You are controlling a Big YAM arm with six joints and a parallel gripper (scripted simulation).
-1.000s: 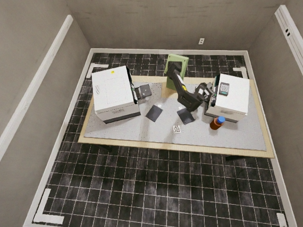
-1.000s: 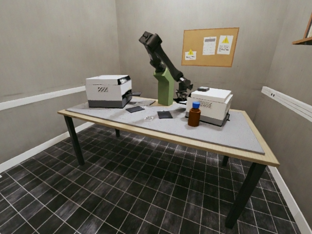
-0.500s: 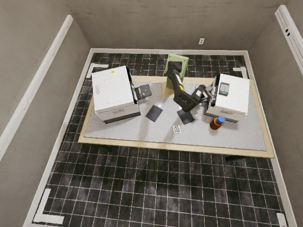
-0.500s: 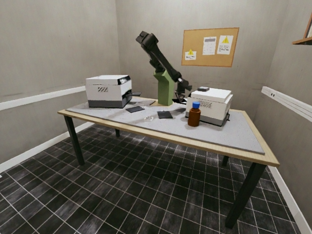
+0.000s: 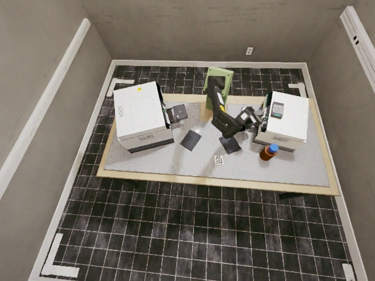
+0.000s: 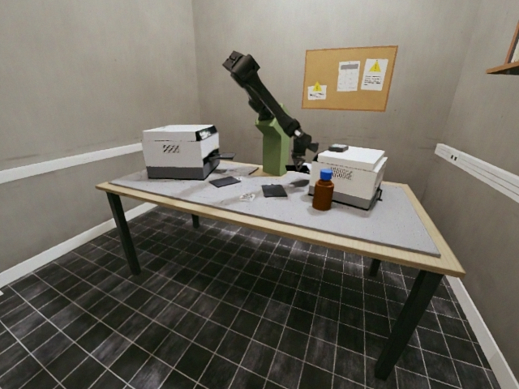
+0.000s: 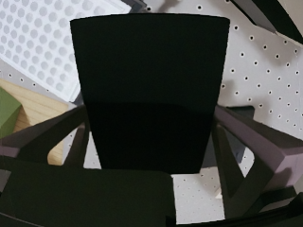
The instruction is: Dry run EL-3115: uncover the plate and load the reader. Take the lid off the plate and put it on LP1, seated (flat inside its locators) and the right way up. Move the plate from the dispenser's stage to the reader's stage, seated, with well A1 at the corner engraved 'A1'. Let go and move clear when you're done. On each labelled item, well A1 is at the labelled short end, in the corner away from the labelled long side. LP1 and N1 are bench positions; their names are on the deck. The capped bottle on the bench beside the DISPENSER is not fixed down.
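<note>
My gripper (image 6: 298, 164) (image 7: 151, 111) is shut on the black lid (image 7: 151, 61), its fingers at the two sides. It holds the lid above the deck beside the dispenser (image 5: 287, 120) (image 6: 348, 171). The white plate (image 7: 35, 40) is uncovered, its wells showing at the upper left of the wrist view; its A1 corner cannot be told. The reader (image 5: 140, 112) (image 6: 182, 148) stands at the left with its dark stage (image 5: 180, 112) (image 6: 226, 156) out and bare. Two dark bench nests, a left one (image 5: 190, 140) (image 6: 225, 181) and a right one (image 5: 229, 144) (image 6: 274, 190), are empty; their names are unreadable.
The brown bottle (image 5: 266, 153) (image 6: 323, 194) with a blue cap stands upright in front of the dispenser. A small printed marker (image 5: 218, 160) (image 6: 247, 196) lies near the right nest. The green arm post (image 6: 274, 146) stands at the back. A handheld device (image 5: 277, 110) (image 6: 338, 147) lies on the dispenser.
</note>
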